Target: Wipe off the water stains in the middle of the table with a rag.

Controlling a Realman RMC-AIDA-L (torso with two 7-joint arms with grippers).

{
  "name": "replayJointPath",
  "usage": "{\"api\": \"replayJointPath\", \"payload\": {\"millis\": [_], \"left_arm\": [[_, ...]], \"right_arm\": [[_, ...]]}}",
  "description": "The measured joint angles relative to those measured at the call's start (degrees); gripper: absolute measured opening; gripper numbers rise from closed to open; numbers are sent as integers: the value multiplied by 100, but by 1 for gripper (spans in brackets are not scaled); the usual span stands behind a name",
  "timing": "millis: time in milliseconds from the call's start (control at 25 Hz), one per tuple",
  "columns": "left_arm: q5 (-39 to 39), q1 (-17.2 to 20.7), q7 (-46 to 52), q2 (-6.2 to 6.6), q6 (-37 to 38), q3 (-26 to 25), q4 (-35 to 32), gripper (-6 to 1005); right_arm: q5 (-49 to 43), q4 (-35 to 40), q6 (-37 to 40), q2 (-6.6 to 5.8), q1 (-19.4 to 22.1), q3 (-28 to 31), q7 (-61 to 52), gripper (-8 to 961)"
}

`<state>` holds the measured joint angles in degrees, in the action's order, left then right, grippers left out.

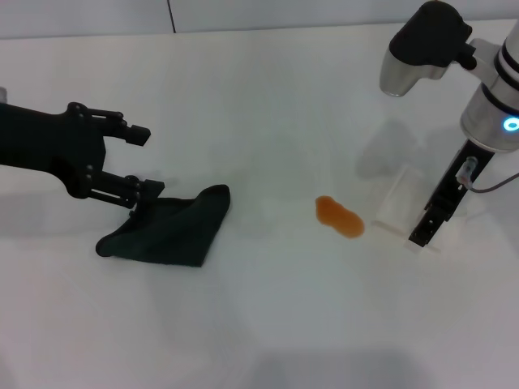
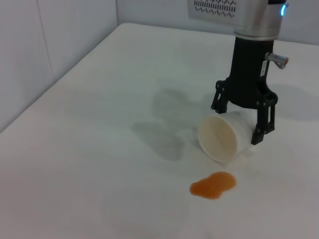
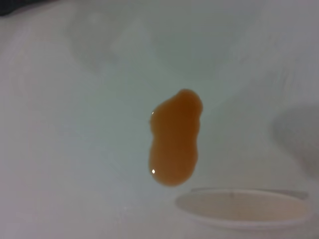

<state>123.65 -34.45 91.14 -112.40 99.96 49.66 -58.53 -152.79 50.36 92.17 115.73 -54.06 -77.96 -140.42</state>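
The table (image 1: 268, 324) is a plain white top, and the stain (image 1: 339, 216) lies on it a little right of centre in the head view: a glossy orange-brown blotch, pinched in the middle like a peanut. Just beside it on the right a cup (image 1: 399, 200) of translucent white plastic lies tipped on its side. In the left wrist view its round mouth (image 2: 218, 140) faces the blotch (image 2: 213, 184); the inside looks pale and bare, with no liquid visible in it. The right wrist view shows the blotch (image 3: 174, 143) close up, with the cup's rim (image 3: 244, 207) near one end of it but not touching. The right gripper (image 1: 432, 223) points down at the cup, and the left wrist view shows its two black fingers (image 2: 263, 118) spread to either side of the cup's body; whether they press on it cannot be told. The rag (image 1: 170, 225), a dark green-black cloth, lies rumpled on the left part of the table, well apart from the stain. The left gripper (image 1: 139, 162) reaches in from the left edge with its fingers wide apart, the lower finger (image 1: 138, 191) well above the rag's upper corner and the upper finger (image 1: 134, 133) held clear above the table, gripping nothing.
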Motion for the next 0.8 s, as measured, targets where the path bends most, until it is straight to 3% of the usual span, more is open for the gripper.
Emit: {"api": "replayJointPath", "payload": {"millis": [720,800], "left_arm": [[88,4,-18,-58,-13,-1,0,834],[84,8,-23,-61,-13,-1,0,833]], "right_arm": [[136,-269,-436,10,77,-9,135,832],[177,-160,-463,9,164,40,132,794]]}}
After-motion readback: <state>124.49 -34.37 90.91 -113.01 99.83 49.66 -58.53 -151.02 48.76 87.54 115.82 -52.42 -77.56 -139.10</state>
